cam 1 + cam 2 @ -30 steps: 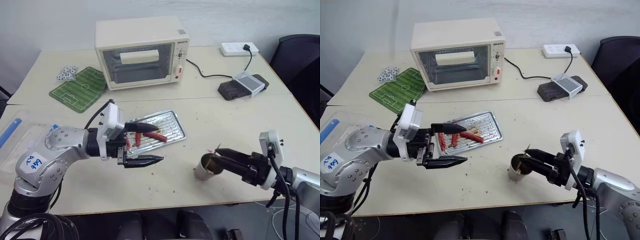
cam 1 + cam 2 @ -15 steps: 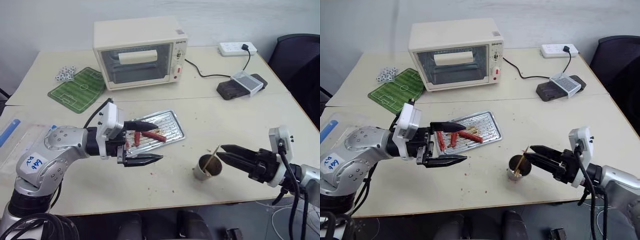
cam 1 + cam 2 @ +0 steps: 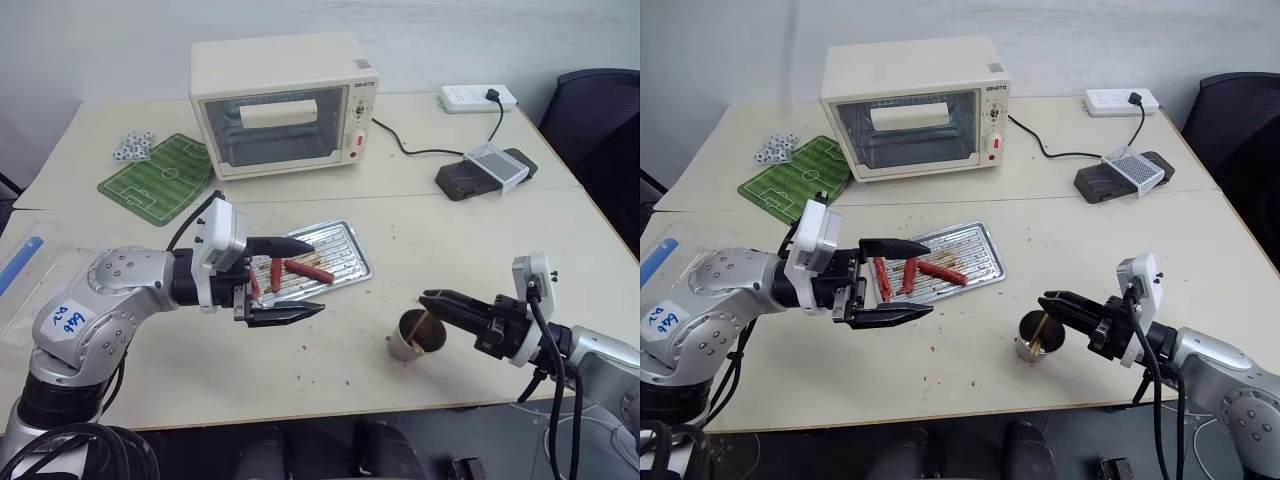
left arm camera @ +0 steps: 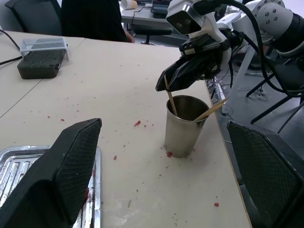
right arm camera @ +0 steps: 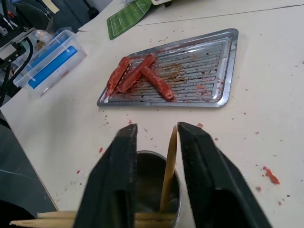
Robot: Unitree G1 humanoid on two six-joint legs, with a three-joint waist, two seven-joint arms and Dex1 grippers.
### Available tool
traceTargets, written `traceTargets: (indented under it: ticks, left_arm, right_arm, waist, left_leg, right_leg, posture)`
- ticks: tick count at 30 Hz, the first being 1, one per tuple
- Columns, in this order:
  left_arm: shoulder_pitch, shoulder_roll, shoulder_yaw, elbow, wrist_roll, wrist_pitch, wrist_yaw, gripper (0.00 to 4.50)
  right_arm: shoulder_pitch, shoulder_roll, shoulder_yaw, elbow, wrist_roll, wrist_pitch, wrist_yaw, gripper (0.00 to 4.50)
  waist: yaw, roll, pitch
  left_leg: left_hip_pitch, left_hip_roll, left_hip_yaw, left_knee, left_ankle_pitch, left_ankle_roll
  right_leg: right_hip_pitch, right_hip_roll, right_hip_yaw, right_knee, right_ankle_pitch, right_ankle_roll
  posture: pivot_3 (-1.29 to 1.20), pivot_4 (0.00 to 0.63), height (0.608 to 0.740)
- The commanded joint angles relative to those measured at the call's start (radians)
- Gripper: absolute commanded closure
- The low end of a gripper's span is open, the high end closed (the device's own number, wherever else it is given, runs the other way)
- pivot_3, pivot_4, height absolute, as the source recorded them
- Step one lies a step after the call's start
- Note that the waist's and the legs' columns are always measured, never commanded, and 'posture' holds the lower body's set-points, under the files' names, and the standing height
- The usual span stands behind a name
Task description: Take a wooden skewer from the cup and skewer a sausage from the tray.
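Observation:
The cup (image 3: 418, 335) stands on the table near the front edge, right of the tray (image 3: 340, 245). One wooden skewer (image 5: 168, 166) stands upright in it; others lean out over its rim (image 4: 211, 109). My right gripper (image 3: 428, 298) reaches level over the cup's rim. Its fingers (image 5: 199, 180) stand narrowly apart with the upright skewer's top between them, against one finger, so it is open. Three sausages (image 5: 156, 83) lie at the tray's left end. My left gripper (image 3: 317, 275) hovers wide open and empty above that end.
A toaster oven (image 3: 285, 100) stands at the back with a green pitch mat (image 3: 160, 178) and dice (image 3: 133, 147) to its left. A power strip (image 3: 478, 96) and a black device (image 3: 487, 170) lie back right. A clear plastic box (image 5: 50, 59) sits far left. A dark chair (image 3: 595, 120) stands at the right.
My right gripper's fingers have drawn in from a wider gap, and its tips now sit over the cup at the upright skewer. The left arm has stayed put.

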Motion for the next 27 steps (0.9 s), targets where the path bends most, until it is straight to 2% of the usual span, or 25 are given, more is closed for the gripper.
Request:
traceTargets:
  ticks: [1, 12, 17, 19, 21, 23, 27]
  left_arm:
    - [-0.021, -0.002, 0.010, -0.007, 0.003, -0.021, -0.005, 0.00]
    - [-0.028, -0.025, -0.004, 0.016, 0.024, -0.038, -0.011, 0.00]
    - [-0.020, -0.051, -0.006, 0.021, 0.039, -0.056, 0.006, 0.00]
    - [-0.011, -0.068, 0.003, 0.016, 0.046, -0.063, 0.028, 0.00]
    - [0.000, -0.093, 0.019, 0.006, 0.056, -0.075, 0.072, 0.00]
    - [0.010, -0.119, 0.037, -0.002, 0.067, -0.086, 0.124, 0.00]
    - [0.036, -0.179, 0.081, -0.037, 0.085, -0.097, 0.253, 0.00]
  right_arm:
    - [-0.009, 0.007, -0.026, -0.018, 0.041, -0.006, -0.007, 4.42]
    - [-0.083, -0.071, -0.114, -0.031, 0.227, 0.020, -0.099, 4.42]
    - [-0.229, -0.253, -0.208, 0.050, 0.472, 0.056, -0.156, 4.42]
    - [-0.327, -0.322, -0.188, 0.128, 0.588, 0.059, -0.197, 4.42]
    - [-0.448, -0.349, -0.112, 0.203, 0.716, 0.043, -0.276, 4.42]
    - [-0.554, -0.307, -0.033, 0.244, 0.775, 0.040, -0.337, 4.42]
    - [-0.719, -0.092, 0.098, 0.290, 0.782, 0.041, -0.464, 4.42]
  waist:
    - [0.000, 0.000, 0.000]
    - [0.000, 0.000, 0.000]
    - [0.000, 0.001, 0.001]
    - [-0.001, 0.000, 0.001]
    - [-0.003, 0.000, 0.001]
    - [-0.007, 0.000, 0.001]
    - [-0.009, -0.001, 0.001]
  left_leg:
    - [0.000, 0.000, 0.000, 0.000, 0.000, 0.000]
    - [0.000, 0.000, 0.000, 0.000, 0.000, 0.000]
    - [0.000, 0.000, 0.000, 0.000, 0.000, 0.001]
    - [0.000, 0.000, 0.000, 0.000, 0.000, 0.001]
    - [0.000, 0.000, 0.000, 0.000, 0.000, 0.001]
    - [0.000, 0.001, 0.000, 0.000, 0.000, 0.001]
    - [0.000, 0.002, 0.000, 0.001, 0.001, 0.000]
  right_leg:
    - [0.000, 0.000, 0.000, 0.000, 0.000, 0.000]
    - [0.000, 0.000, 0.000, 0.000, 0.000, 0.000]
    - [0.000, -0.001, 0.000, 0.000, 0.000, 0.000]
    - [0.000, -0.001, 0.000, 0.000, 0.000, 0.000]
    - [0.000, -0.001, 0.000, 0.000, 0.000, 0.000]
    - [0.000, -0.001, 0.000, 0.000, 0.000, 0.000]
    - [0.000, 0.000, 0.000, 0.000, 0.000, 0.000]
  posture:
    - [0.00, 0.150, 0.740]
    - [0.00, 0.150, 0.740]
    - [0.00, 0.150, 0.740]
    - [0.00, 0.150, 0.740]
    - [0.00, 0.150, 0.740]
    - [0.00, 0.150, 0.740]
    - [0.00, 0.150, 0.740]
